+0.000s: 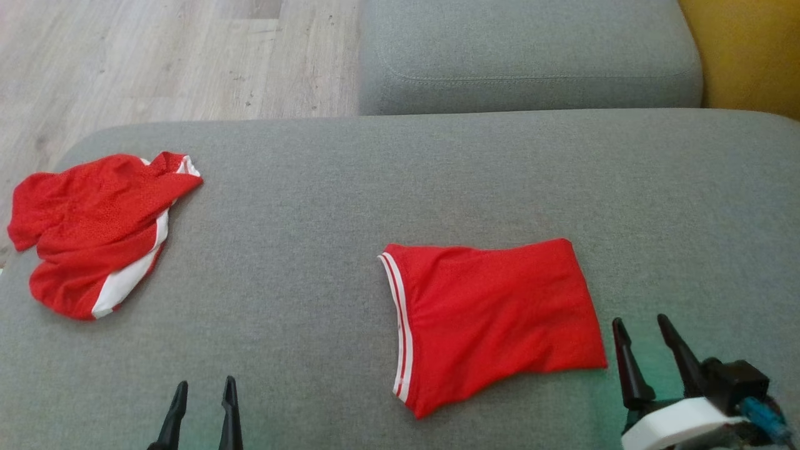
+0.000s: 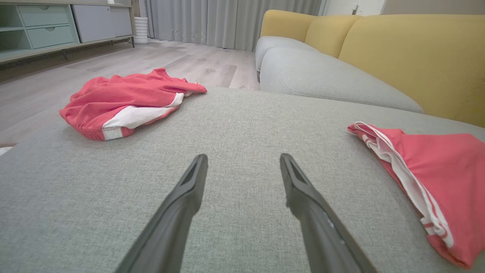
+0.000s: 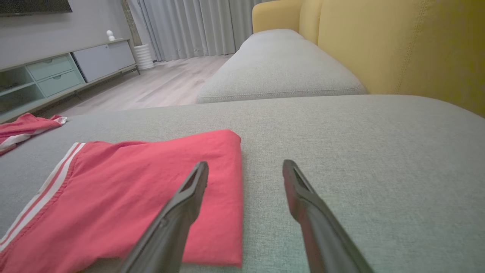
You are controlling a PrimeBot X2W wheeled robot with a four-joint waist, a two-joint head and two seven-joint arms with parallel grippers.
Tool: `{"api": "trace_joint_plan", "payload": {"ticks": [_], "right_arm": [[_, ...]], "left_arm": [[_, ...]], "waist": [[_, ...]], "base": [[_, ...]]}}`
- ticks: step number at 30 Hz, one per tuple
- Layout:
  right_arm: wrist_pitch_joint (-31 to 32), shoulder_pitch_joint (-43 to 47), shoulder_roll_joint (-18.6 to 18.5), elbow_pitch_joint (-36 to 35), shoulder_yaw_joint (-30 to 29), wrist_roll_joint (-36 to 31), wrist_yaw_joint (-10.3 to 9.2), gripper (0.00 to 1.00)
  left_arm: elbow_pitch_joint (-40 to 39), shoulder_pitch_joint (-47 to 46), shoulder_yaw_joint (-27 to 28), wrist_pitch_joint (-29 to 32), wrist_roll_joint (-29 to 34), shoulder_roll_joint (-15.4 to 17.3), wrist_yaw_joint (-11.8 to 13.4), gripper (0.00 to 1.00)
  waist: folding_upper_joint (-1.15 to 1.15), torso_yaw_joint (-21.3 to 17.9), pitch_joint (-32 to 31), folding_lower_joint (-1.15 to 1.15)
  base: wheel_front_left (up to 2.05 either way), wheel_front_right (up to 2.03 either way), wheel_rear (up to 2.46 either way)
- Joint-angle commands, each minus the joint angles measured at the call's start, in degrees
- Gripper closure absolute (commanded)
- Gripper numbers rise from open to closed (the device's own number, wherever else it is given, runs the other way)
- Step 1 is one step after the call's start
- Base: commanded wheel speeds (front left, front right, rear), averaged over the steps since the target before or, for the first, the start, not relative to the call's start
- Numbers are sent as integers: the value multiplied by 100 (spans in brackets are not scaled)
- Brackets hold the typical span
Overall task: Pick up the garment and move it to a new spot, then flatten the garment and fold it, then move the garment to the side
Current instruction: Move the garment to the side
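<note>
1. Left gripper (image 1: 206,382): two slim black fingers, tapering to narrow tips.
2. Right gripper (image 1: 640,320): same long black pair, broad at the base, pointed at the ends.
3. Behind the right pair, a boxy black mount (image 1: 734,378).
4. Under the mount, a smooth, rounded white shell (image 1: 675,425).
5. Beside the shell, a short blue cable (image 1: 762,419).
6. Seen close in both wrist views: matte dark grey finish, with a shallow recessed slot on each finger near the tip.
7. A few pale flecks on one left finger.
</note>
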Motion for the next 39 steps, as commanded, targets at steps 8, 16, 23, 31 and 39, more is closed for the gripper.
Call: {"api": "trace_joint_plan", "payload": {"ticks": [8, 16, 23, 31, 39], "right_arm": [[1220, -851, -699, -589, 471, 1844, 39, 0], [3002, -1271, -1102, -163, 701, 2597, 39, 0], [3332, -1567, -942, 675, 901, 2704, 39, 0], [3419, -1995, -847, 960, 1362, 3413, 39, 100], [2521, -3151, -2027, 1234, 1124, 2817, 39, 100]], "left_arm": [[-217, -220, 122, -55, 0, -14, 6, 0], [-160, -282, -28, -55, -27, -14, -25, 0], [-180, -359, -74, -55, -35, -14, -17, 0], [-192, -556, -169, -55, -17, -14, -35, 0], [-389, -851, -151, -55, 124, 3, -79, 0]], "waist": [[0, 37, 145, 0], [0, 249, 279, 0], [0, 384, 413, 0], [0, 380, 633, 0], [0, -359, 1381, 0]], "base": [[0, 0, 0], [0, 0, 0], [0, 0, 0], [0, 0, 0], [0, 0, 0]]}}
